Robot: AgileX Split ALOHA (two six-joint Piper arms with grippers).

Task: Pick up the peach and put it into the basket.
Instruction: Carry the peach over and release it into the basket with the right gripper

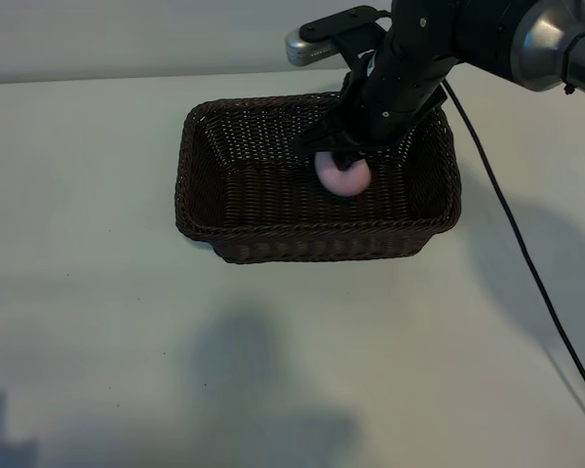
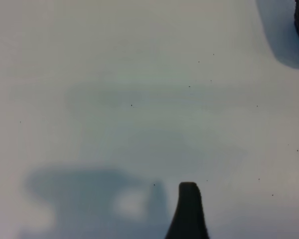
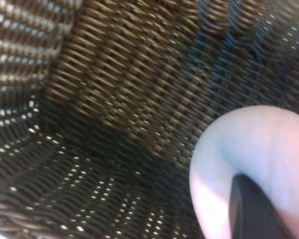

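Where the peach (image 1: pixel 343 176) shows in the exterior view, it sits low inside the basket (image 1: pixel 234 210), toward the right half and nearer the basket's far wall than its near one. Whether it rests on the woven floor or hangs just above it cannot be told. The right claw (image 1: pixel 346 156) comes down on it from above, its dark fingers on either side of the fruit's top; in the right wrist view one fingertip (image 3: pixel 251 209) lies against the peach (image 3: pixel 254 159), with wicker (image 3: pixel 114 99) filling everything behind. Whether the fingers are clamped on the peach or already eased off it cannot be told. The basket stands on the desk (image 1: pixel 97 322) near its far edge, about midway across. The right arm reaches in from the far right corner, a black cable (image 1: pixel 526 263) trailing over the desk's right side. The left claw (image 2: pixel 188 211) hangs apart over bare desk (image 2: pixel 139 74), one fingertip in sight, holding nothing.
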